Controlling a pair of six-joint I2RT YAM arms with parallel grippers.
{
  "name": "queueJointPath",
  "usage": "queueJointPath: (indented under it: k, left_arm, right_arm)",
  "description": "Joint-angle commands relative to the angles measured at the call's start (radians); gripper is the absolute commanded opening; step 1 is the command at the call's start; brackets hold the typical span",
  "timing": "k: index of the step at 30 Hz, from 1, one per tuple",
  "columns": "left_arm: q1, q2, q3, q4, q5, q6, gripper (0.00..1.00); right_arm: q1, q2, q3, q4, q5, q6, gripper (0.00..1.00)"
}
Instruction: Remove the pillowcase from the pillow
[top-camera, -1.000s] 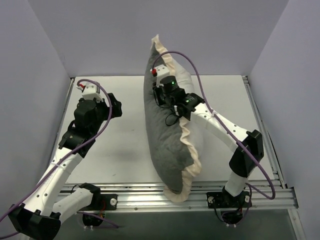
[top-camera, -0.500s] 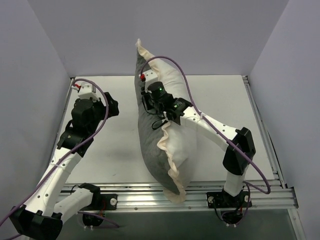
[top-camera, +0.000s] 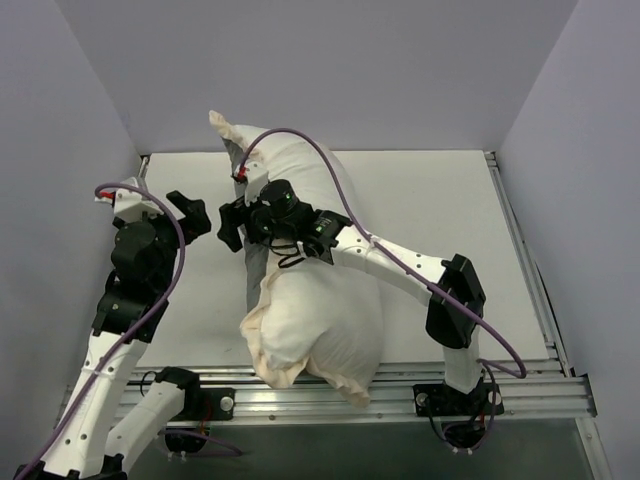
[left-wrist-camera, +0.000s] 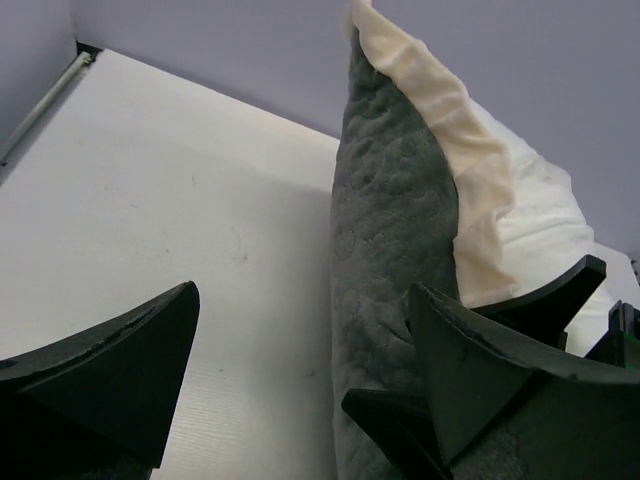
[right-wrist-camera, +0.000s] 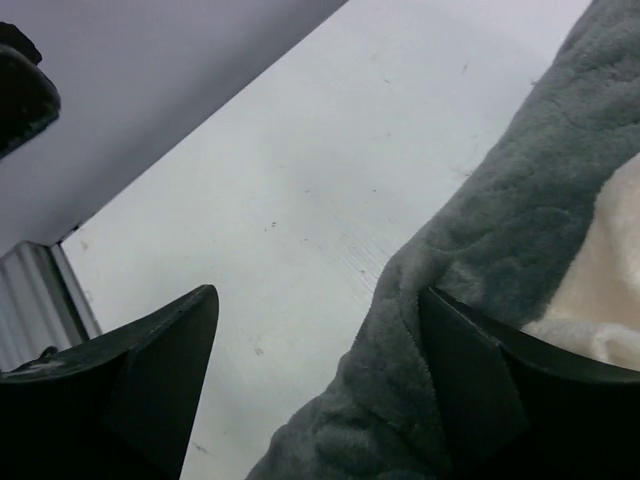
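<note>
The pillowcase (top-camera: 320, 320) lies slumped across the middle of the table, its cream face up and its frill (top-camera: 256, 352) along the near left edge. A strip of its grey fuzzy face (top-camera: 254, 282) shows on the left side. The pillow fills the cover from inside, and I cannot pick out its own surface. My right gripper (top-camera: 228, 226) stands open at the cover's left side; in the right wrist view the grey fabric (right-wrist-camera: 500, 260) rests against the right finger of the right gripper (right-wrist-camera: 320, 293). My left gripper (top-camera: 190, 213) is open just left of it, and in the left wrist view the left gripper (left-wrist-camera: 303, 292) faces the grey face (left-wrist-camera: 385, 240).
The white table (top-camera: 440, 200) is boxed in by pale walls at the back and on both sides. A metal rail (top-camera: 400, 396) runs along the near edge and another down the right edge (top-camera: 520, 250). Purple cables loop over both arms.
The right gripper has opened and let go of the pillowcase. The upright bundle swung left and toppled, cream face up. The left arm drew back to the left.
</note>
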Motion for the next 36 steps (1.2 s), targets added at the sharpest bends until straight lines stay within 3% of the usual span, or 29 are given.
queueJointPath:
  k: [1, 9, 23, 30, 36]
  left_arm:
    - [0.008, -0.047, -0.005, 0.049, -0.105, -0.013, 0.94]
    - [0.017, -0.063, -0.012, 0.056, -0.139, -0.002, 0.94]
    - [0.043, -0.062, -0.006, 0.049, -0.125, -0.005, 0.94]
    - [0.045, -0.036, -0.005, 0.055, -0.086, 0.001, 0.94]
    - [0.046, 0.044, 0.032, 0.018, -0.014, 0.005, 0.94]
  right_arm:
    - [-0.014, -0.026, 0.039, -0.013, -0.082, 0.053, 0.79]
    - [-0.014, -0.112, 0.061, 0.031, -0.061, 0.059, 0.98]
    - [-0.014, -0.307, 0.001, 0.101, -0.015, 0.06, 1.0]
    - [-0.069, -0.437, -0.174, 0.043, 0.255, 0.056, 1.0]
    - [-0.197, -0.532, -0.419, 0.017, 0.163, 0.146, 1.0]
